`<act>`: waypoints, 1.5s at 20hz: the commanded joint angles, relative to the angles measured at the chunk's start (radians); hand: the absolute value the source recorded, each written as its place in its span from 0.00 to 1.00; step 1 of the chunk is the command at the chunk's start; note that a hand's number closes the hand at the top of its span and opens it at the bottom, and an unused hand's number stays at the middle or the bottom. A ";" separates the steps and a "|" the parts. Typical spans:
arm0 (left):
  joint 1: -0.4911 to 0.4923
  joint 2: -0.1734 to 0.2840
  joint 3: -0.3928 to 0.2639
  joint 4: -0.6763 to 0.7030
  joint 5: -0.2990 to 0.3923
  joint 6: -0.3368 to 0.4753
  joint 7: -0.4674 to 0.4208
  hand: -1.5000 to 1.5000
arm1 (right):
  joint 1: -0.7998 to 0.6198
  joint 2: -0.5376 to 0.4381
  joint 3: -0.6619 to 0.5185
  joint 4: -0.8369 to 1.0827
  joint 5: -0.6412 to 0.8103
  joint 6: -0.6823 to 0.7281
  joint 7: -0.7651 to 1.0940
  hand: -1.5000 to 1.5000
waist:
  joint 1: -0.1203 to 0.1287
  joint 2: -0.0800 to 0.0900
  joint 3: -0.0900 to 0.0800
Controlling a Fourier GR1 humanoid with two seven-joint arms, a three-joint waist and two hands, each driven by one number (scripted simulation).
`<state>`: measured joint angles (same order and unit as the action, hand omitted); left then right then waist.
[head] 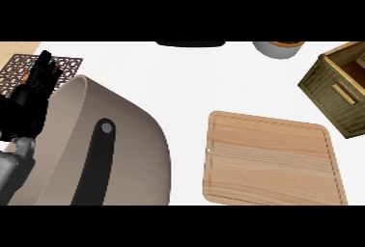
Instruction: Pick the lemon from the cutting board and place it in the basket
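The wooden cutting board [271,161] lies at the lower right of the white counter with nothing on it. No lemon shows anywhere in the head view. The olive-brown wooden box stands at the right edge, partly cut off; the part of its inside that shows holds nothing. My left hand [30,94] rests open at the far left, fingers up, far from the board but right beside the basket. The large grey-beige basket with a black stripe fills the lower left, close to the view. My right hand is out of sight.
A brown patterned mat [63,65] lies at the top left behind the left hand. A black object [190,44] and a grey pot with an orange top [279,48] sit at the far edge. White counter [214,82] lies between the basket and the wooden box.
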<state>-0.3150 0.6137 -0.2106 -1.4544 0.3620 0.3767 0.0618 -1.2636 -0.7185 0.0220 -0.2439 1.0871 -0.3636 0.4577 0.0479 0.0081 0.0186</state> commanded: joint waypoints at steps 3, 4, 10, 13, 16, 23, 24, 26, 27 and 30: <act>0.057 -0.077 -0.051 0.032 0.003 -0.005 -0.002 0.50 | -0.029 -0.005 -0.007 0.077 0.011 0.055 0.038 1.00 | 0.012 0.018 -0.018; 0.058 -0.064 -0.039 0.000 0.025 -0.013 0.023 0.50 | -0.046 -0.007 0.004 0.093 0.023 0.110 0.059 1.00 | 0.015 0.013 -0.018; 0.033 -0.078 -0.040 0.051 0.016 -0.015 -0.015 0.50 | -0.019 -0.017 -0.034 0.145 -0.016 0.195 0.006 1.00 | 0.006 0.022 -0.017; 0.020 -0.086 -0.055 0.035 0.012 0.006 0.022 0.50 | -0.015 -0.019 -0.035 0.138 -0.015 0.187 0.004 1.00 | 0.001 0.016 -0.017; 0.040 -0.072 -0.059 0.016 0.009 0.006 0.030 0.50 | 0.001 -0.028 -0.027 0.137 -0.005 0.182 -0.018 1.00 | 0.008 0.016 -0.017; 0.056 -0.066 -0.025 0.034 0.031 -0.014 -0.009 0.50 | 0.024 -0.050 -0.022 0.147 0.006 0.187 -0.019 1.00 | 0.007 0.015 -0.018; 0.056 -0.073 -0.050 0.018 0.016 -0.011 -0.003 0.50 | 0.014 -0.025 -0.015 0.148 0.014 0.181 0.012 1.00 | 0.016 0.018 -0.017; 0.064 -0.054 -0.034 0.021 0.034 -0.036 0.000 0.50 | 0.049 -0.050 -0.018 0.155 0.013 0.177 -0.017 1.00 | 0.007 0.015 -0.017; 0.039 -0.103 -0.056 0.067 -0.005 0.006 -0.031 0.50 | 0.025 -0.011 -0.017 0.145 0.013 0.177 0.011 1.00 | -0.002 0.017 -0.018; 0.066 -0.057 -0.034 0.024 0.025 -0.028 -0.014 0.50 | 0.051 -0.053 -0.017 0.154 0.016 0.175 -0.021 1.00 | 0.013 0.017 -0.017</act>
<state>-0.3204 0.6081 -0.2118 -1.4509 0.3651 0.3794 0.0494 -1.2256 -0.7599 0.0023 -0.0940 1.0978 -0.1875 0.4452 0.0577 0.0115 0.0190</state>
